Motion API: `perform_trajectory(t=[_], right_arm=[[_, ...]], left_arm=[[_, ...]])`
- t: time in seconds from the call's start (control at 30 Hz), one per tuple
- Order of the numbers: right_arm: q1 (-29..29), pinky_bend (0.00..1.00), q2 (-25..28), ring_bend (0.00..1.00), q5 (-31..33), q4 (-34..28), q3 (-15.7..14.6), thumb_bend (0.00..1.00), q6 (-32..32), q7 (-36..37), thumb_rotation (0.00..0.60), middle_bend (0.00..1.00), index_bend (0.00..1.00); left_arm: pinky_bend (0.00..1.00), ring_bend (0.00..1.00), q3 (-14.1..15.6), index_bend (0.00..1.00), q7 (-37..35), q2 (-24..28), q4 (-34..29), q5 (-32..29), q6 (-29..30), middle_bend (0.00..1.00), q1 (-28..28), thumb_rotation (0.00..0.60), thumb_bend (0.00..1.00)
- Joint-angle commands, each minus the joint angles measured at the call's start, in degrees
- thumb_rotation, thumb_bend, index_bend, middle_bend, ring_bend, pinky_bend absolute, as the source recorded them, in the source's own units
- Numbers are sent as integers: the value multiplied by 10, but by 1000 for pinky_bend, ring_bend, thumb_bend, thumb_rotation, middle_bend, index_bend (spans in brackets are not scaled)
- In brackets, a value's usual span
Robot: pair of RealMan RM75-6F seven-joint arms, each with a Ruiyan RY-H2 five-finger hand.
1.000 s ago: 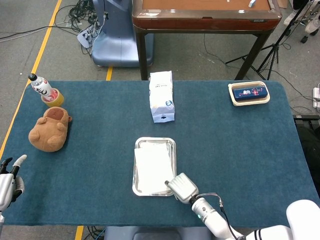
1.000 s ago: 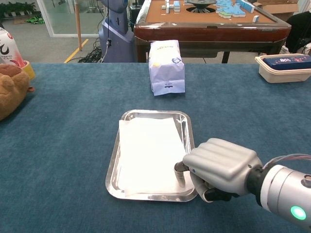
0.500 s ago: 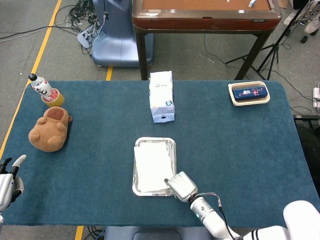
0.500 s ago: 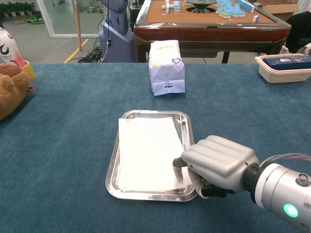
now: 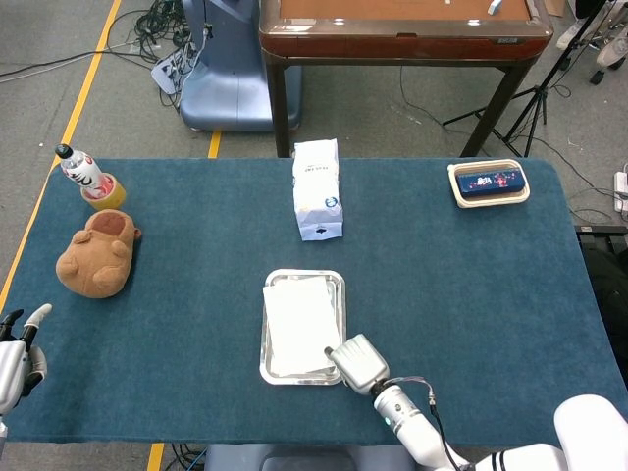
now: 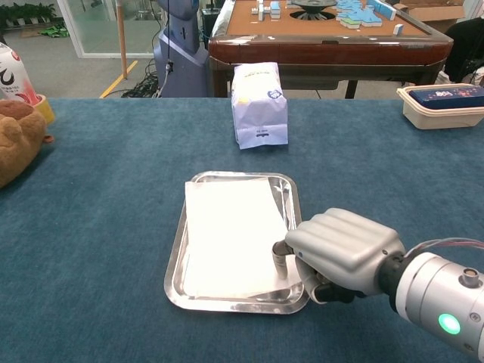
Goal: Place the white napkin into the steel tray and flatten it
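The white napkin (image 5: 299,319) (image 6: 231,231) lies flat inside the steel tray (image 5: 340,294) (image 6: 175,257), covering most of its floor. My right hand (image 5: 358,363) (image 6: 344,253) sits at the tray's near right corner with its fingers curled in. One fingertip (image 6: 280,255) touches down at the napkin's near right edge. Whether the hand grips the tray's rim is hidden under the palm. My left hand (image 5: 18,358) rests at the table's near left corner with fingers apart and nothing in it, seen only in the head view.
A white paper bag (image 5: 318,189) (image 6: 259,104) stands beyond the tray. A brown plush toy (image 5: 96,257) (image 6: 15,140) and a bottle (image 5: 83,172) are at the far left. A cream box (image 5: 488,183) (image 6: 442,102) sits at the far right.
My right hand has shifted slightly along the tray's near right corner, and the napkin's near edge has drawn a little away from the tray's front rim. The left hand has not moved.
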Motion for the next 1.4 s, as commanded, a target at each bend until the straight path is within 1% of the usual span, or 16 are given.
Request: perform_trajectory(t=[0.03,0.9,1.4], right_arm=[[0,1000,-1,1000,-1,-1,0,1000,0,2,600,1000,385],[1,1000,-25,1000,-4,3,3,1000,-2,11,600,1000,385],[3,1000,-36,1000,5,4,3,1000,-5,6,600,1000,385]], left_arm=[[345,115,0,147,1,0,0,0,0,138,0,600,4],[345,115,-1,147,0,1,-3,-2,-1,138,0,600,4],[345,115,0,147,1,2,-3,-2,0,138,1,600,4]])
